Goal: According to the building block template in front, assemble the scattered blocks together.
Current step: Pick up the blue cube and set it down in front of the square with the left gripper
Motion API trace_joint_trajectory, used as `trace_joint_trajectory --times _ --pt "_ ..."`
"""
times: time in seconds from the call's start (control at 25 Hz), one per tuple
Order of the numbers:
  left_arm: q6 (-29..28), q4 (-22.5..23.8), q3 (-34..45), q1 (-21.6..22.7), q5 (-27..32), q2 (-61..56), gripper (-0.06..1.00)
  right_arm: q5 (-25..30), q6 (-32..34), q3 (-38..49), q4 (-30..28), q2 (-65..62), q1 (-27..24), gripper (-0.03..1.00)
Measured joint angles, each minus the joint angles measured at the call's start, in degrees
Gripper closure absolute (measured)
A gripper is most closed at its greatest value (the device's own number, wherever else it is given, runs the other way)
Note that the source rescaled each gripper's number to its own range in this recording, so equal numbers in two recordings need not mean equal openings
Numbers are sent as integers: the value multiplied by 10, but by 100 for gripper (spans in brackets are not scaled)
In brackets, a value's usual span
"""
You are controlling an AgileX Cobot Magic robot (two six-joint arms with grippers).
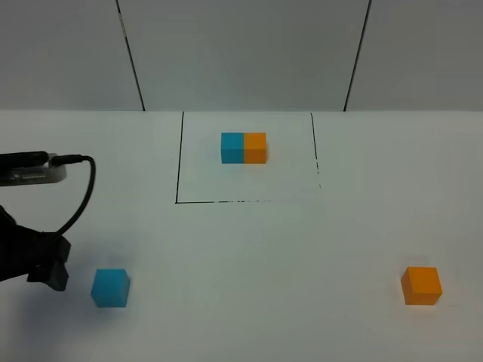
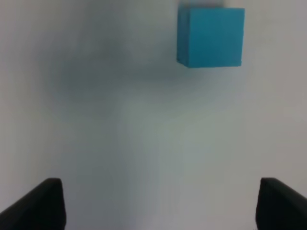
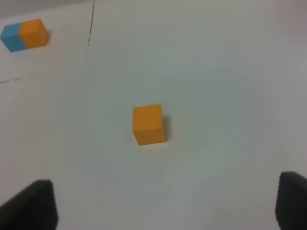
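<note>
The building block template (image 1: 243, 148), a short cyan-blue and orange bar, lies inside a black-outlined rectangle at the back of the table; it also shows in the right wrist view (image 3: 24, 34). The scattered cyan-blue cube (image 1: 110, 287) sits at the front left, the scattered orange cube (image 1: 421, 285) at the front right. My left gripper (image 1: 51, 271) is open and empty, just left of the blue cube (image 2: 211, 36), with its fingers (image 2: 43, 206) apart from it. My right gripper (image 3: 163, 208) is open and empty, short of the orange cube (image 3: 149, 124); it is outside the high view.
The black outline (image 1: 177, 162) marks a rectangle around the template. A grey device with a black cable (image 1: 83, 188) is at the left edge, mounted on my left arm. The white table (image 1: 264, 264) ends at a grey panelled wall behind.
</note>
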Motion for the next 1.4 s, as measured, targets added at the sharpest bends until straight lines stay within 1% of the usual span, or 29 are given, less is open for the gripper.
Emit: trace_joint_trajectory --times 0.12,0.2,0.28,0.44,0.64,0.88,1.04,1.28,1.4 --pt "-68 68 -19 -55 -2 25 24 0 0 0 0 0 0 15" --pt "-97 93 -27 -81 -5 43 24 0 0 0 0 0 0 15" --pt "-111 91 -35 -98 -21 64 24 0 0 0 0 0 0 15" --pt "-115 61 -45 -122 -48 105 24 0 0 0 0 0 0 15" --pt "-135 57 -48 -127 -49 145 24 0 0 0 0 0 0 15" --pt "-143 57 -48 -128 -74 154 24 0 0 0 0 0 0 15" --pt "-166 57 -48 -128 -90 162 24 0 0 0 0 0 0 15" --pt "-172 69 -47 -128 -90 197 24 0 0 0 0 0 0 15" --pt "-174 72 -47 -128 -103 206 24 0 0 0 0 0 0 15"
